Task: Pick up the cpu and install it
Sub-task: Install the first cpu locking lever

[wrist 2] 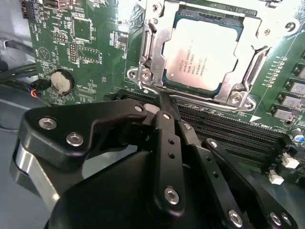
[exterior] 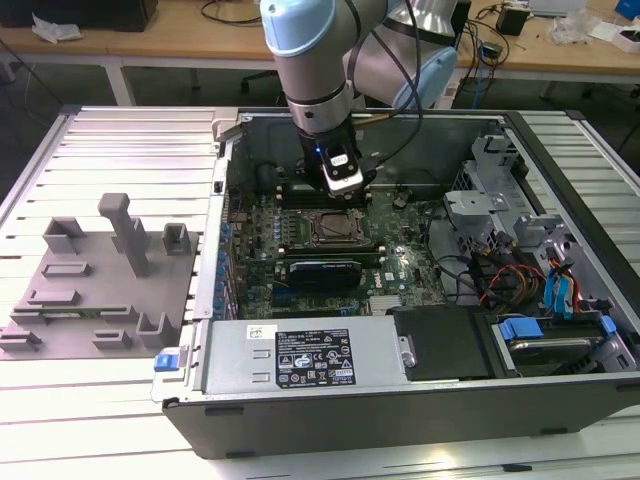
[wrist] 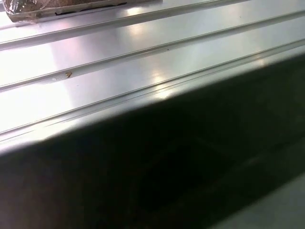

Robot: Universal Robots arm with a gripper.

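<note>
The cpu [wrist 2: 197, 56], a pale silver square chip, lies flat in its socket on the green motherboard, with the metal socket frame [wrist 2: 148, 45] around its edges. In the exterior view the socket [exterior: 334, 229] sits mid-board inside the open computer case. My gripper [wrist 2: 165, 101] hovers just beside the socket, over the black memory slots, fingers pressed together and shut with nothing between them. In the exterior view the gripper [exterior: 341, 190] hangs just behind the socket, low inside the case.
A long black expansion card [exterior: 325, 271] stands in front of the socket. The power supply [exterior: 305, 357] and drive cages [exterior: 500, 225] fill the case's front and right. A grey fixture plate [exterior: 95, 290] lies on the ribbed metal table [wrist: 119, 62] at the exterior view's left.
</note>
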